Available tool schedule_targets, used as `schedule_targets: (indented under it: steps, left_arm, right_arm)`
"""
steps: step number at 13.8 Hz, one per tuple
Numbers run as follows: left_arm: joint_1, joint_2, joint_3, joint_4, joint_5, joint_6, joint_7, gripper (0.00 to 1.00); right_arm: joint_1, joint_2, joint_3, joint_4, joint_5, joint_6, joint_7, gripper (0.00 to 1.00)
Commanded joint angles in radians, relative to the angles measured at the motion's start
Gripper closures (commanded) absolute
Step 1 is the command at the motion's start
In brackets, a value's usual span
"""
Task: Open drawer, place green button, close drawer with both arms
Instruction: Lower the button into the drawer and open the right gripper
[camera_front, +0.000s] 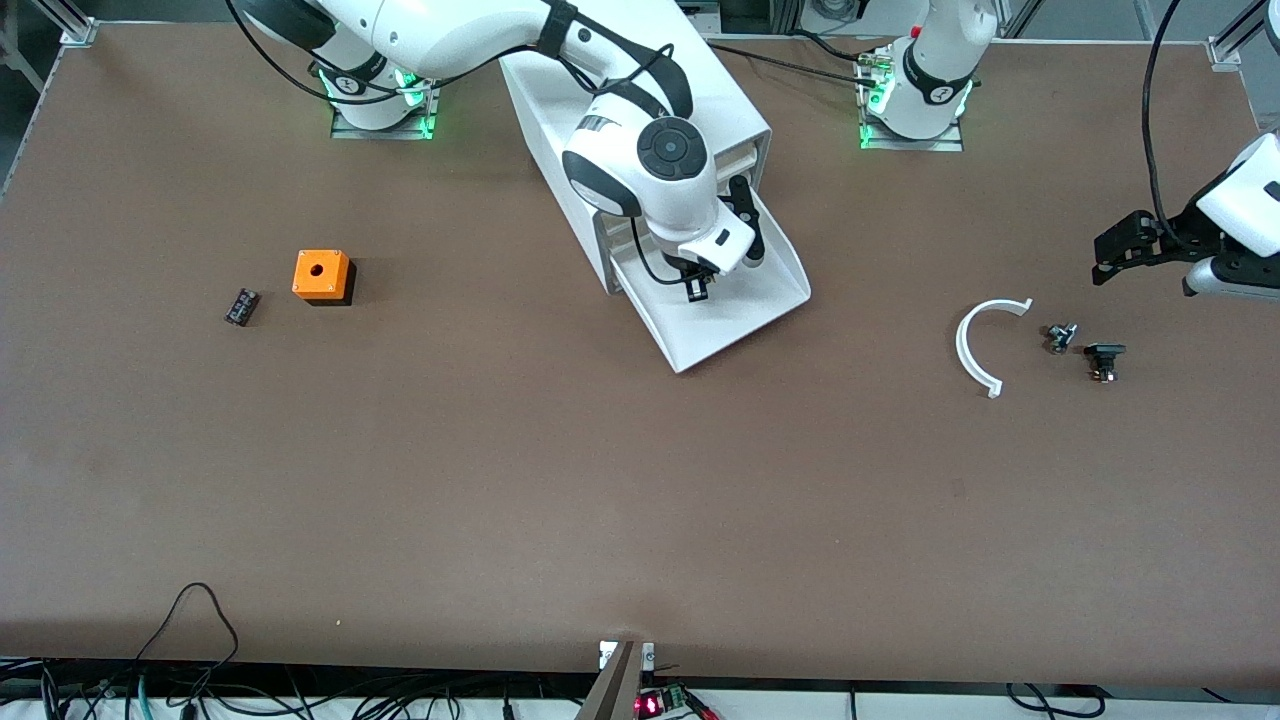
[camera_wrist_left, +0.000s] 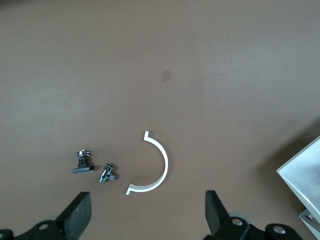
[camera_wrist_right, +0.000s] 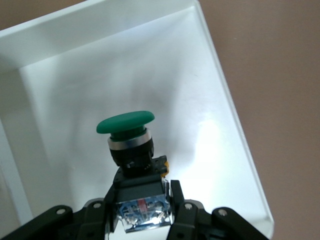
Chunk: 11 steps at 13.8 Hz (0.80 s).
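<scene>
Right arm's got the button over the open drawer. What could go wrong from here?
1. The right gripper pinches the button only at its base, so it may tip or roll on release in the drawer.
2. The drawer stands far out, so a bump might skew it.
3. The left gripper waits open over the table's end.

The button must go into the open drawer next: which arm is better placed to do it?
Right. Its end effector is shut on the button and hangs over the open drawer. The left end effector waits open over the left arm's end of the table, above the white arc.
</scene>
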Motion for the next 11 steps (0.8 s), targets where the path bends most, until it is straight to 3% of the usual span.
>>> schedule_targets:
  steps: [1, 8, 9, 10, 11]
  left_arm:
    - [-0.01, 0.004, 0.004, 0.024, 0.01, -0.018, -0.008, 0.0]
    - [-0.01, 0.006, 0.004, 0.024, 0.01, -0.018, -0.008, 0.0]
    - [-0.012, 0.006, 0.004, 0.024, 0.01, -0.02, -0.008, 0.0]
    - [-0.012, 0.006, 0.001, 0.024, 0.01, -0.02, -0.008, 0.0]
    - [-0.012, 0.006, 0.0, 0.024, 0.01, -0.02, -0.008, 0.0]
  right_arm:
    - [0.046, 0.021, -0.033, 0.038, -0.015, -0.029, -0.017, 0.64]
    - [0.072, 0.047, -0.057, 0.037, -0.015, -0.02, -0.005, 0.62]
    - [0.074, 0.049, -0.057, 0.037, -0.012, -0.018, 0.01, 0.45]
    - [0.076, 0.049, -0.057, 0.037, -0.012, -0.019, 0.051, 0.17]
    - [0.076, 0.049, -0.057, 0.038, -0.01, -0.019, 0.082, 0.0]
